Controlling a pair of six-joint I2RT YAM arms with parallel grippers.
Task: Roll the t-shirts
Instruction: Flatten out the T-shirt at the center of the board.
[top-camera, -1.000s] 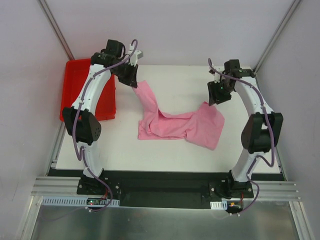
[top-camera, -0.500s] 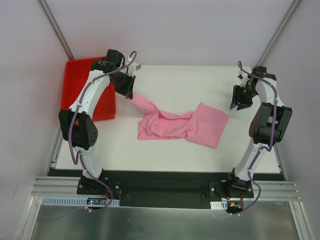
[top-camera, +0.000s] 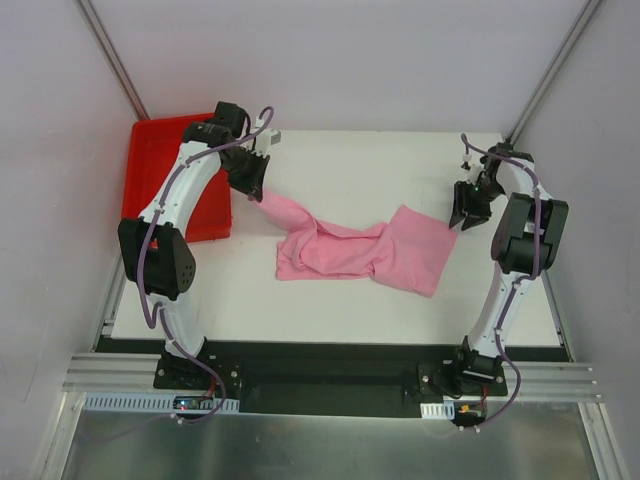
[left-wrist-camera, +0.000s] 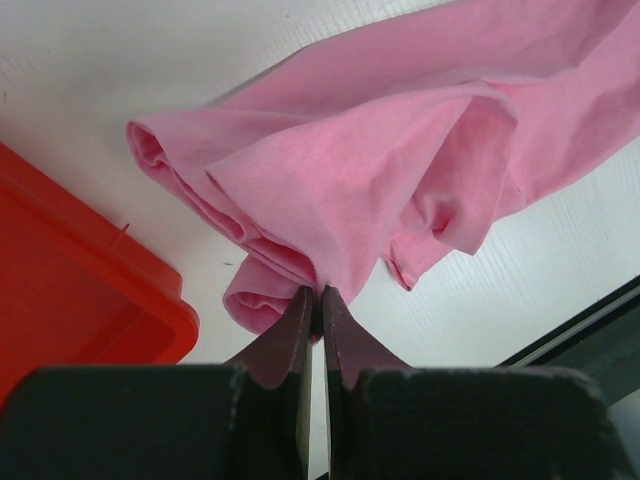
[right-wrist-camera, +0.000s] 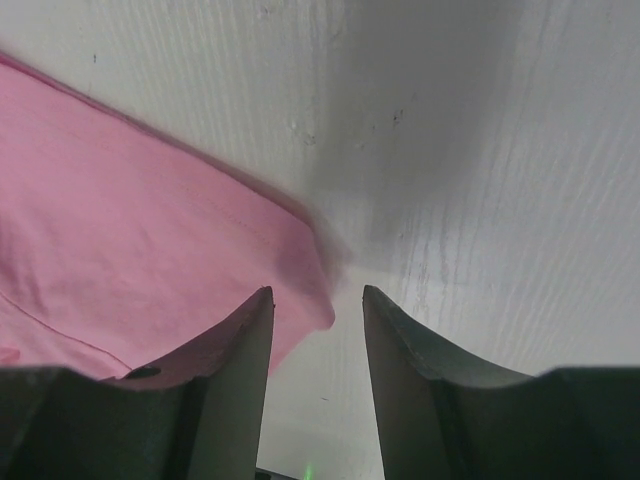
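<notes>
The wrist views tell, left fingers (left-wrist-camera: 288, 345) clamped on t-shirt (left-wrist-camera: 400, 150), right fingers (right-wrist-camera: 235, 350) parted over its corner.

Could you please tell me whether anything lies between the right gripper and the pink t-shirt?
Nothing visible does. The open right gripper is poised at a corner of the t-shirt, with white table showing beside it.

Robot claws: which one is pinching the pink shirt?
The left claw, shut on the shirt beside the red tray; the right claw is open.
</notes>
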